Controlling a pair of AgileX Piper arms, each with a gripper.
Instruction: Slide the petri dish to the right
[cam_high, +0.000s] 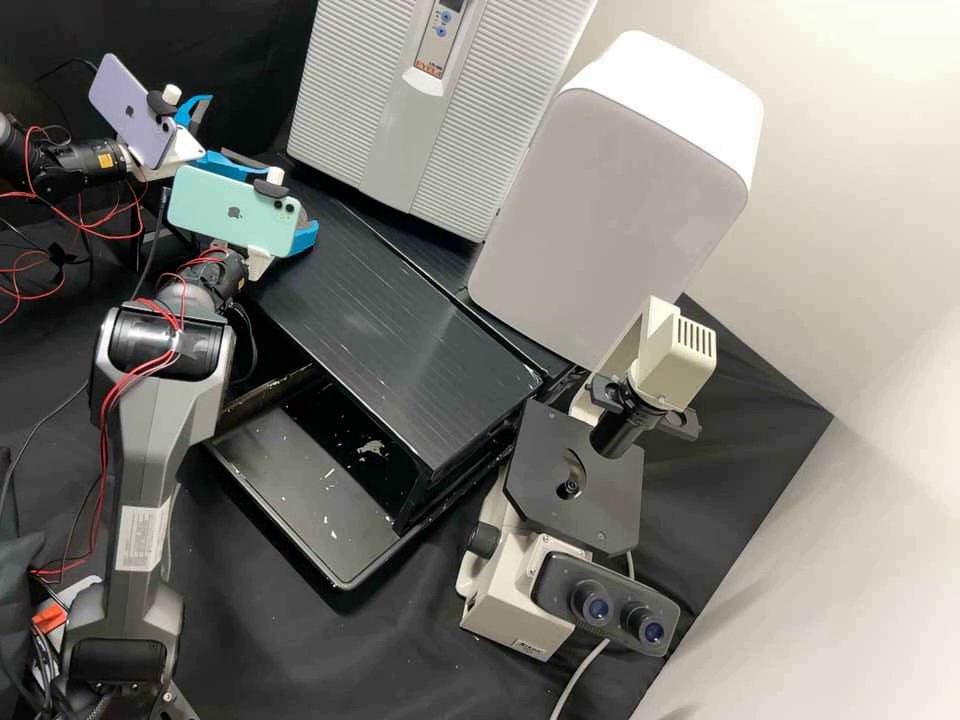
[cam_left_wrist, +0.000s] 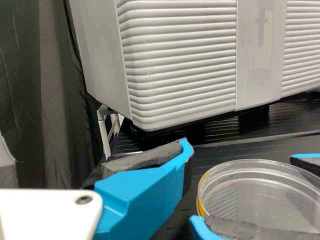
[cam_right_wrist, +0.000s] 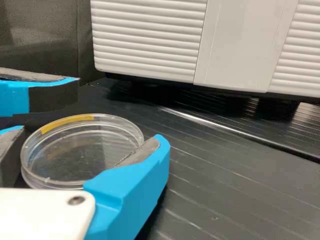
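Observation:
A clear petri dish (cam_right_wrist: 80, 150) with a yellow strip on its rim lies on the black ribbed platform (cam_right_wrist: 235, 165). My right gripper (cam_right_wrist: 86, 145) is shut on the dish, a pad against each side of the rim. From the left wrist, the dish (cam_left_wrist: 260, 197) shows between the right arm's blue fingers (cam_left_wrist: 225, 229). My left gripper (cam_left_wrist: 95, 150) is open with nothing in it, just beside the dish. In the high view the left gripper (cam_high: 222, 158) sits by a purple phone, and the right gripper (cam_high: 300, 236) under a teal phone that hides the dish.
A white ribbed appliance (cam_high: 430, 90) stands right behind the dish on the platform (cam_high: 400, 330). A large white box (cam_high: 620, 190) and a microscope (cam_high: 590, 500) stand to the right. An open black tray (cam_high: 300, 490) lies below the platform's front edge.

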